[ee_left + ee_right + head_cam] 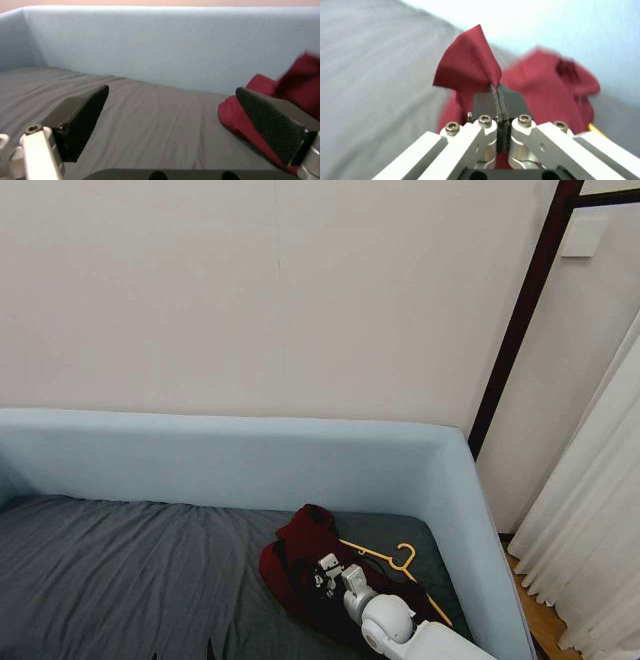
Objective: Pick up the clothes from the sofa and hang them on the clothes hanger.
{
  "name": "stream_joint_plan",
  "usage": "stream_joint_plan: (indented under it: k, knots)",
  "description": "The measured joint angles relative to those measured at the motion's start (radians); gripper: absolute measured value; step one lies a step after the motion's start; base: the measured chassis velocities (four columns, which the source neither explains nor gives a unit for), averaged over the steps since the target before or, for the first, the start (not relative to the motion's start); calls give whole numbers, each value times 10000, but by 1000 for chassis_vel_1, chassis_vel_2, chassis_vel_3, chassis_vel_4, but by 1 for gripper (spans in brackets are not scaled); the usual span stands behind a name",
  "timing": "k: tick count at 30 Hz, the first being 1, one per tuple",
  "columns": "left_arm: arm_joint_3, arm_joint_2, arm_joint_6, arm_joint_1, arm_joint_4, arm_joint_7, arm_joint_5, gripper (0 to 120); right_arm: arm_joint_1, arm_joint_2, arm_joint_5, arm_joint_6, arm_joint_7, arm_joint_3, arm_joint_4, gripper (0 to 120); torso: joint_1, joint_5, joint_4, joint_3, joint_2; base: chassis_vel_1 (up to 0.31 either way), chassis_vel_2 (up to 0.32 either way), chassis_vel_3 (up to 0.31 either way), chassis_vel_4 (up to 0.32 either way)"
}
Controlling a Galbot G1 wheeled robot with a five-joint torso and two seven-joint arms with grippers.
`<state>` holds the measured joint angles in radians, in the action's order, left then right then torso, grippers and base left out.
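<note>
Pinches a fold of the red garment (467, 65) between the pressed-together fingers of the right gripper (496, 90) at the sofa's (250, 465) right end, and holds the left gripper (175, 108) spread wide over the seat (150, 127). Grasped only - not yet hung.

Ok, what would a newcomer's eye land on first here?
The dark red garment heaped at the right end of the sofa, with the right claw shut on a peak of it. An orange hanger lies beside it, and the left claw is open over the grey seat.
</note>
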<state>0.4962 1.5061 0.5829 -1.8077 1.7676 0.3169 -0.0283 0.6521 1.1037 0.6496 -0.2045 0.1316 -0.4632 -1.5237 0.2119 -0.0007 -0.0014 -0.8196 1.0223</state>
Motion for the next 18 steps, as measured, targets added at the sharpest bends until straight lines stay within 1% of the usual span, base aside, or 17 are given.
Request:
stream_joint_plan:
  k: [1,4,5,8,9,13,18]
  knots:
    - [-27,-4,-7,30,-41,0,-6,100,-26,-234,259,-82,86,46,-666,0,-1,1,0,0,0,0,0,0,0]
    - [-127,16,-33,90,-100,-5,-5,100,-267,-713,871,-297,302,134,-1946,0,0,-2,0,1,0,0,0,0,0]
    - [-127,16,-33,90,-100,-5,-5,100,-267,-713,871,-297,302,134,-1946,0,0,-2,0,1,0,0,0,0,0]
    - [-194,94,-44,139,-153,-5,10,100,-685,-1113,1526,-495,544,122,-2990,0,0,0,0,0,0,0,0,0,0]
    - [-194,94,-44,139,-153,-5,10,100,-685,-1113,1526,-495,544,122,-2990,0,0,0,0,0,0,0,0,0,0]
    - [-209,189,-45,165,-218,-5,28,100,-1223,-1351,2525,-711,719,38,-4128,0,0,0,0,0,1,0,0,0,0]
    - [-221,284,-44,170,-260,-6,63,100,-1778,-1280,2923,-752,702,-183,-4628,0,0,0,1,0,1,0,0,0,0]
